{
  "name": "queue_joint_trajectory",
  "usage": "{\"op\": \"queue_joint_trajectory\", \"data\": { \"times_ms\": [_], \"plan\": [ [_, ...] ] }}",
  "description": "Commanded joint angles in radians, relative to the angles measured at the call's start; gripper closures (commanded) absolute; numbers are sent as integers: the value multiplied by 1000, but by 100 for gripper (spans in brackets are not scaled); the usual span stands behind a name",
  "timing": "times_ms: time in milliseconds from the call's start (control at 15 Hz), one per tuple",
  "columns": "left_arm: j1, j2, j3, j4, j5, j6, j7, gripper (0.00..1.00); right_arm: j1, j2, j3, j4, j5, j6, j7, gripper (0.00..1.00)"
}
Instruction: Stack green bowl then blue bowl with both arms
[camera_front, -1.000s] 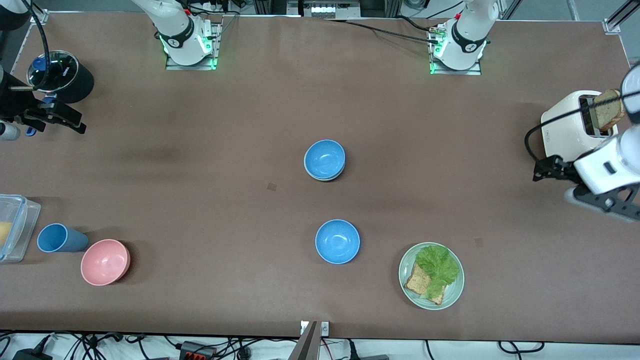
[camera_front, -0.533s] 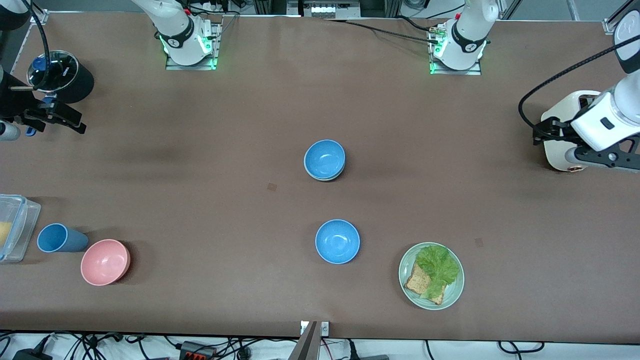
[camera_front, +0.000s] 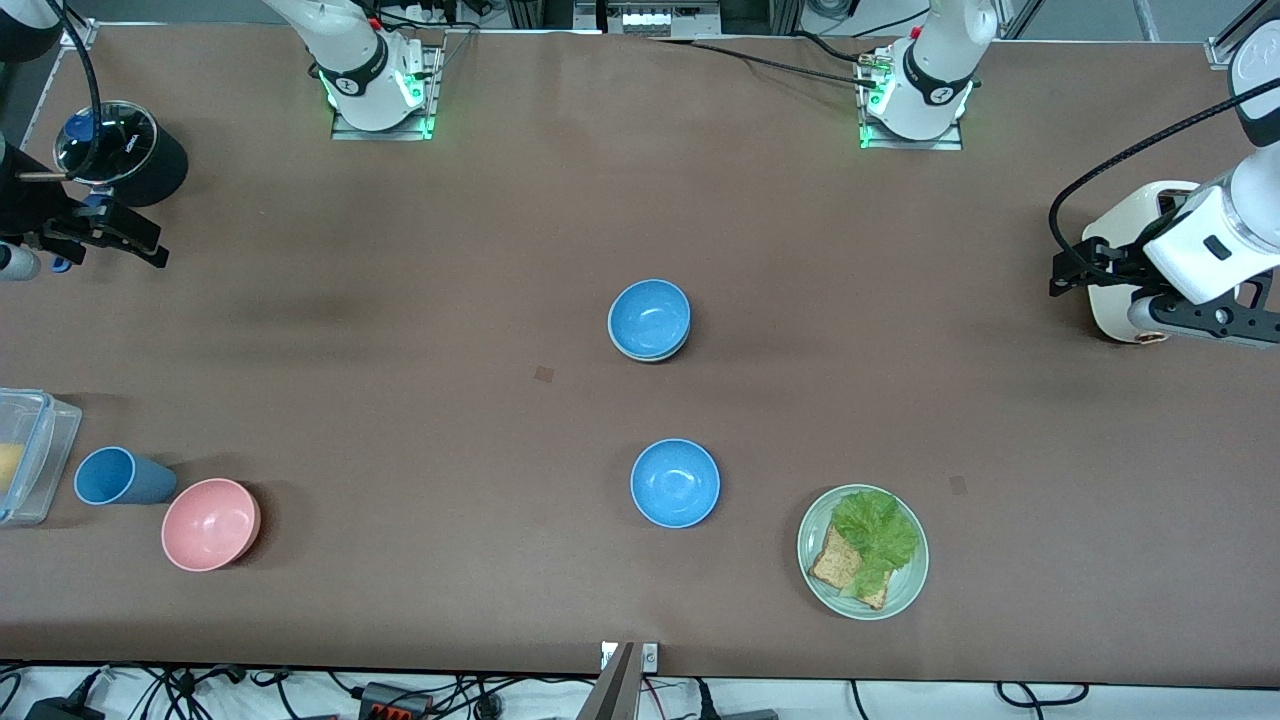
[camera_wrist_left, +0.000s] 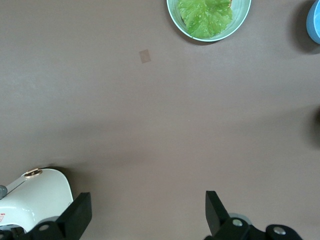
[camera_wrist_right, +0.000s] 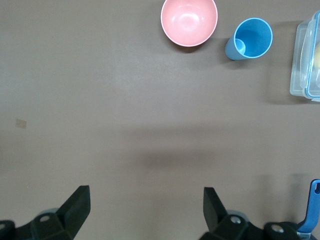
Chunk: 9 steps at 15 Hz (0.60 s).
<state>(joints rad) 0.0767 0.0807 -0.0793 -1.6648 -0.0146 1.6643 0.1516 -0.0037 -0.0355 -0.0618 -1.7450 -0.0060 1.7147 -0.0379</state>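
Your blue bowl (camera_front: 650, 317) already sits nested in the green bowl (camera_front: 672, 353) mid-table. Left gripper (camera_front: 1075, 270) by the toaster (camera_front: 1115, 310) and right gripper (camera_front: 120, 240), well off toward its own table end, both hang open, empty. Looks finished; just park.

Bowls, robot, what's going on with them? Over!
Left gripper open, empty, by the toaster. Right gripper open, empty, near the black pot. Blue bowl sits in green bowl, mid-table. Nothing in the way.

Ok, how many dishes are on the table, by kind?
Bowls: 4, namely the top blue bowl nested in the green bowl, the lone blue bowl and the pink bowl
Cups: 1, the cup
Plates: 1, the plate
Total: 6
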Motion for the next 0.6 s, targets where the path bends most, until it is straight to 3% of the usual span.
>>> {"op": "queue_joint_trajectory", "data": {
  "times_ms": [0, 533],
  "plan": [
    [-3, -15, 1, -12, -10, -15, -7, 0, -10, -20, 7, -16, -12, 6, -16, 0],
    [0, -7, 4, -10, -31, -17, -4, 0, -10, -20, 7, -16, -14, 13, -17, 0]
  ]
}}
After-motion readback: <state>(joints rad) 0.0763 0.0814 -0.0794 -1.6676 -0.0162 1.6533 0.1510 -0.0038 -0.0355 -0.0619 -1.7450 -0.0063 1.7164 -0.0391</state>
